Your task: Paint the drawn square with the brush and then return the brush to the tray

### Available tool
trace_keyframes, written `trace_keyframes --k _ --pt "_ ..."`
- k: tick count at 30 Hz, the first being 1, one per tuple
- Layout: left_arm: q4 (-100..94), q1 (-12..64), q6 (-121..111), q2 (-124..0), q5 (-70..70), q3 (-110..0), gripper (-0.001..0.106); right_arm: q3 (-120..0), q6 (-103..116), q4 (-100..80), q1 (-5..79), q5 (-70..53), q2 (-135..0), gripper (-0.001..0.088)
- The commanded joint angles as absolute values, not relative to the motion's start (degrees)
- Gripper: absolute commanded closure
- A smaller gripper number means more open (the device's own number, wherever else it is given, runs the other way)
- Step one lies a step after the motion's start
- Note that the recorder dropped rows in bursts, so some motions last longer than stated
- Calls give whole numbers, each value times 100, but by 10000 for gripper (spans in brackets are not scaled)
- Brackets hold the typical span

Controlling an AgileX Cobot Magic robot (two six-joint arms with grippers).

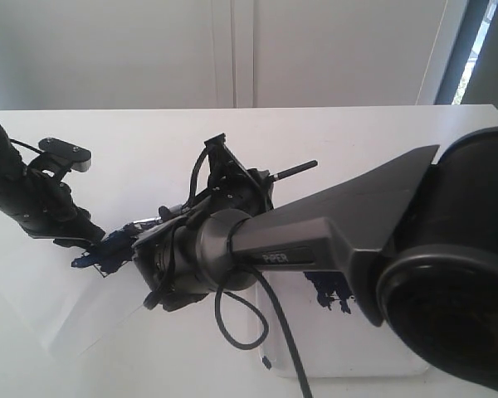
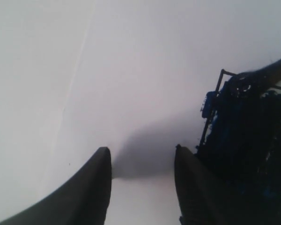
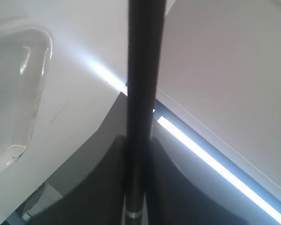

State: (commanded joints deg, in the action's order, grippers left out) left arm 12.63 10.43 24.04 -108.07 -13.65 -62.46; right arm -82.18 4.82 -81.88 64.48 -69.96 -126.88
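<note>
My right gripper (image 1: 220, 195) is shut on the brush (image 1: 295, 170), whose black handle end sticks out past the gripper toward the right. In the right wrist view the handle (image 3: 143, 84) runs straight between the closed fingers of the right gripper (image 3: 139, 145). The bristles show at the drawn square. The drawn square (image 2: 243, 136) is thickly smeared with dark blue paint, and its thin black outline shows at one corner. My left gripper (image 2: 140, 157) is open, low over the paper just beside the square (image 1: 108, 249). The white tray (image 1: 349, 348) lies under the right arm.
A white paper sheet (image 1: 83, 319) lies on the white table (image 1: 382, 133) and carries the square. The tray holds a dark blue paint blotch (image 1: 328, 292), and its glossy rounded corner (image 3: 35, 70) shows in the right wrist view. The right arm (image 1: 448, 257) fills the right foreground.
</note>
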Motion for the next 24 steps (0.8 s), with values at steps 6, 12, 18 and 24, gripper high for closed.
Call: trace_keyframes --k 6,12,18,24 --pt "1263 1043 2404 -10807 -1365 -6246 570 -8218 252 -7858 6448 -6996 -12465 868" --pt "1263 1043 2404 -10807 -1365 -6265 570 -8137 119 -7684 6448 -6996 -12401 868" --pt "1278 1043 2404 -10817 -1377 -6280 641 -8137 257 -7691 6448 -6996 -12290 868" --pt "1278 1043 2417 -10852 -1430 -6280 641 -8137 286 -7525 6459 -6996 -12001 868"
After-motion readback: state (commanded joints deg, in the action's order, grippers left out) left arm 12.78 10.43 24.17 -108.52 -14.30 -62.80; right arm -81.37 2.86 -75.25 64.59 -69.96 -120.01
